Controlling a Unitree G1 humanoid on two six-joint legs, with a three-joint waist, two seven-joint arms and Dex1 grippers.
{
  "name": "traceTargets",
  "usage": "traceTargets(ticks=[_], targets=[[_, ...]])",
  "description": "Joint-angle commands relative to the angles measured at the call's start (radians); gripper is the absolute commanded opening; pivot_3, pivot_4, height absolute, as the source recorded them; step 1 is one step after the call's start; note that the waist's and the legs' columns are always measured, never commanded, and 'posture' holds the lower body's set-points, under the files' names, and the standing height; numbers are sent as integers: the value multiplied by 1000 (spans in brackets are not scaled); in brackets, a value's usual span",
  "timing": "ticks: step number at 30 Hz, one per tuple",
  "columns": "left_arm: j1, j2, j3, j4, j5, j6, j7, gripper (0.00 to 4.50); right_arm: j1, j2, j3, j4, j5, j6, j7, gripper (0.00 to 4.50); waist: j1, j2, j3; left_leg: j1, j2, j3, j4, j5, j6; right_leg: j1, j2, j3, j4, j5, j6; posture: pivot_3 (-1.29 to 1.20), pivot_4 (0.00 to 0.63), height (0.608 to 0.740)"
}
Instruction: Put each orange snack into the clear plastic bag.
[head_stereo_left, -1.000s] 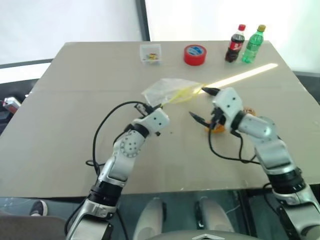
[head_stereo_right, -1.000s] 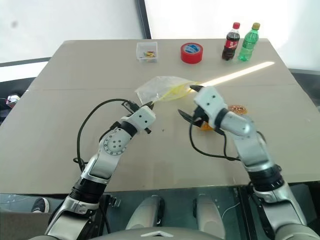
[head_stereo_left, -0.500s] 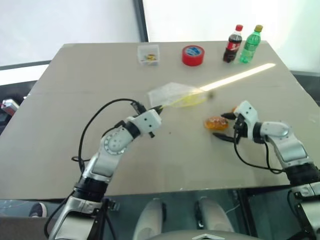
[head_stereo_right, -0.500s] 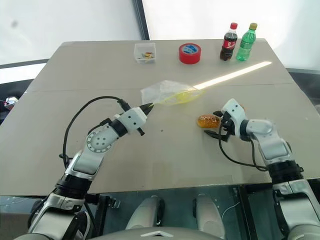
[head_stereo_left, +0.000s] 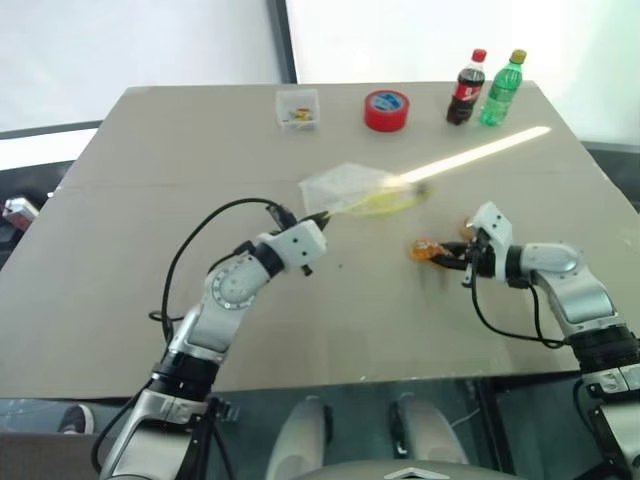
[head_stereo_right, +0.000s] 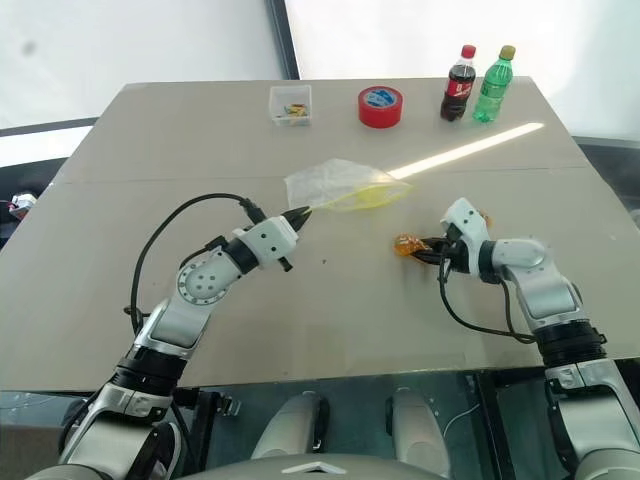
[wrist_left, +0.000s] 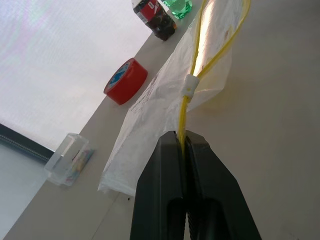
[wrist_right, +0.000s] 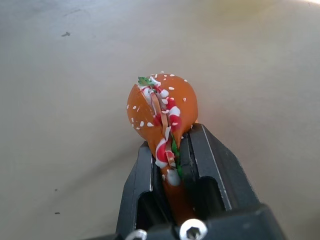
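Surface (head_stereo_left: 120, 230): tan, flat. Along its far edge stand a small clear box (head_stereo_left: 299, 107), a red tape roll (head_stereo_left: 388, 109), a dark cola bottle (head_stereo_left: 467, 87) and a green bottle (head_stereo_left: 502, 88), all well apart from both arms. A bright strip of sunlight crosses the far right part. Nothing stands between the two arms.

Left arm: reaches forward and to the right, roughly level. Left end effector (head_stereo_left: 322, 215): fingers pressed together on the yellow zip strip of the clear plastic bag (head_stereo_left: 350, 186), which hangs lifted off the surface at mid-table.

Right arm: bent inward, pointing left and slightly downward. Right end effector (head_stereo_left: 446, 256): fingers pinched on one orange snack (wrist_right: 162, 107), squeezing its edge near the surface, right of the bag. A second orange snack (head_stereo_right: 484, 217) lies just behind this end effector.
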Motion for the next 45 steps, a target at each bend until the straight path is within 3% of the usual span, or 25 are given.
traceTargets(ticks=[1,9,25,35,45], targets=[[-10,4,-9,-13,20,-32,9,0,-43,34,-58,-149,114,144,-29,48,-1,0,0,0,0,0,0,0,0,0,0,0,0,0,0,0,150,740],[-17,-6,-29,-11,35,-47,9,0,-95,75,-76,-186,171,270,-106,48,10,0,0,-1,-1,-1,0,0,0,0,-1,-1,-1,0,0,0,150,740],[-17,-45,-40,-30,32,-48,6,0,-135,103,-20,-48,76,235,-180,48,4,0,0,-1,0,-1,-1,0,0,-1,0,-1,-1,0,0,0,150,740],[-16,-47,-72,-22,33,-79,-22,0,-171,153,-47,-108,181,402,-187,48,3,1,1,-1,0,-1,-1,0,0,-1,0,-1,-1,0,0,0,150,740],[-49,-56,-92,27,9,-131,-60,0,-245,200,-28,-5,107,376,-301,48,0,1,1,-1,0,-1,-1,0,0,-1,0,-1,0,0,0,0,150,740]])
